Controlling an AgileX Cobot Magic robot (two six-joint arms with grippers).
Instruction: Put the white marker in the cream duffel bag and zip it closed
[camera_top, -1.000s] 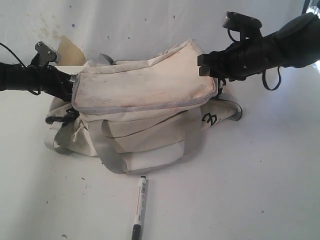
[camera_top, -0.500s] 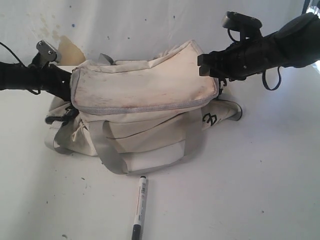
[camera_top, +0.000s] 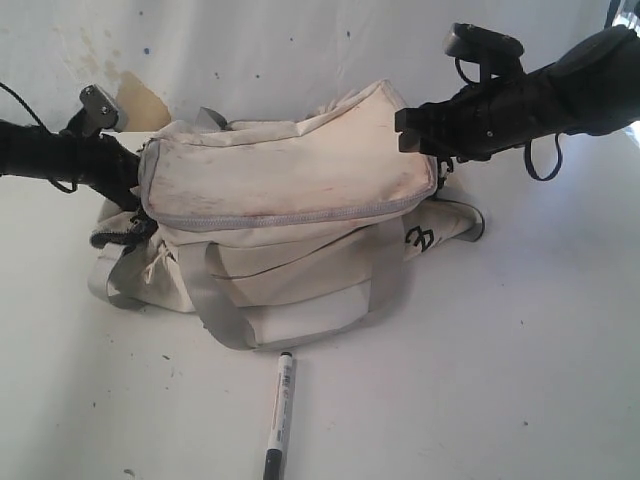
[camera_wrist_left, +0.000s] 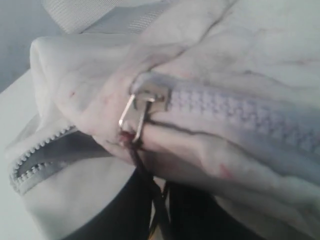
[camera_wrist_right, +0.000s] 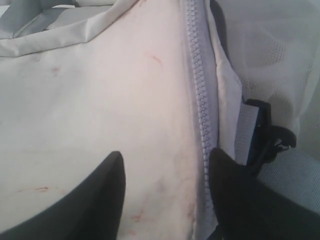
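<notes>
The marker (camera_top: 280, 412) lies on the table (camera_top: 480, 380), outside the bag (camera_top: 290, 180). It is just in front of the grey handle (camera_top: 215, 310), with one black end toward it. From the exterior view, the bag's zipper (camera_top: 300, 215) looks shut along the front edge of the top panel. At the bag's left end, my left gripper (camera_wrist_left: 157, 202) has its jaws together on the thin dark cord (camera_wrist_left: 142, 165) that hangs from the metal pull (camera_wrist_left: 134, 116). At the right end, my right gripper (camera_wrist_right: 167, 197) is open, with cream fabric and a stretch of zipper between its fingers.
</notes>
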